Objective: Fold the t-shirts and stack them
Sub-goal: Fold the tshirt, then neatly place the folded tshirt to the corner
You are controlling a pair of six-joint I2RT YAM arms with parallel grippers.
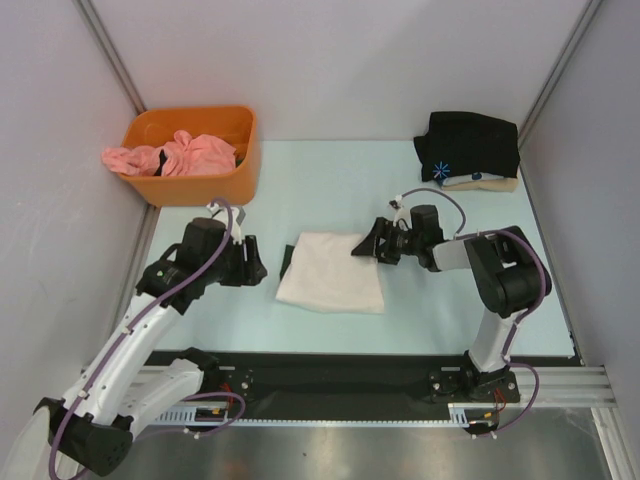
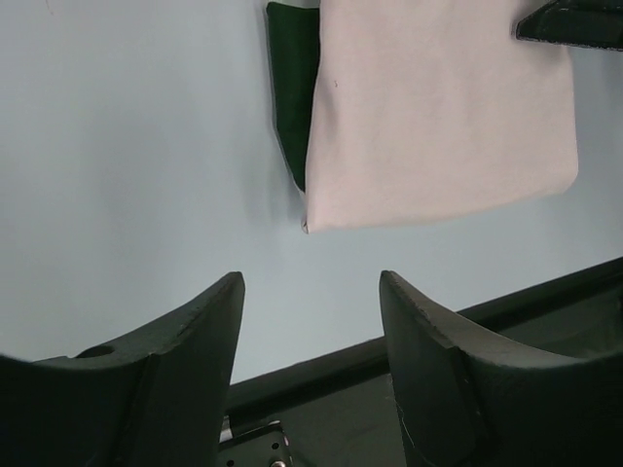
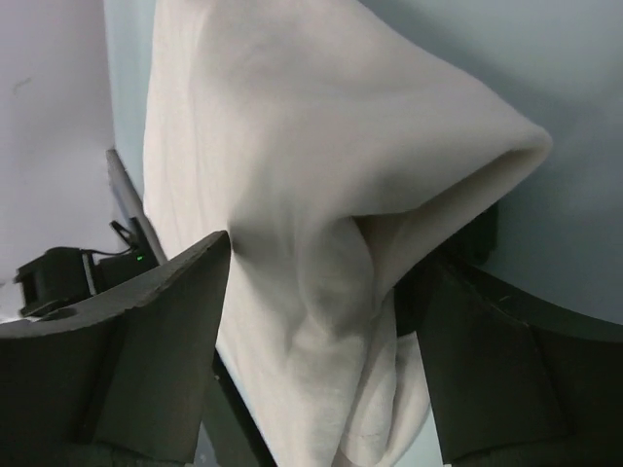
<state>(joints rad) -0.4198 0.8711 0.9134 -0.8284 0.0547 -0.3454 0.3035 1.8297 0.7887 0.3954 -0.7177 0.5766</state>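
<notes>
Fingers [image 3: 146, 350] of R gripper [image 3: 321, 268] fill the bottom of the wrist view, w/ a thick bunch of the cream t-shirt [image 3: 292, 126] between them. Jaws are still open around that fold, starting to close, and the cloth rises to a peak at upper right of frame. Prob. about to be gripped this way so the corner can be dragged or flipped w/o the layers slipping apart.

Overhead, the shirt lies mid-frame as a rough square on the pale table [image 1: 330, 190], already folded. Dark green sleeve [image 1: 287, 262] pokes out at its left edge, so the fold isn't fully tidy. R gripper sits at the shirt's upper right corner.

L gripper [image 1: 256, 268] hovers just left of the shirt, jaws spread, nothing between them, no contact w/ cloth. Its own view shows bare table between the fingers, shirt further up frame. Looks parked to give R room, or ready to tuck the sleeve.

Upper right of frame: black t-shirt [image 1: 468, 140] w/ blue mark [image 1: 440, 168] lying on a beige t-shirt [image 1: 490, 183], i.e. the stack so far, and likely dest. for the cream one. Upper left: orange bin [image 1: 200, 188] w/ pink t-shirts [image 1: 170, 157] crumpled inside, one spilling over the rim, not yet folded.
</notes>
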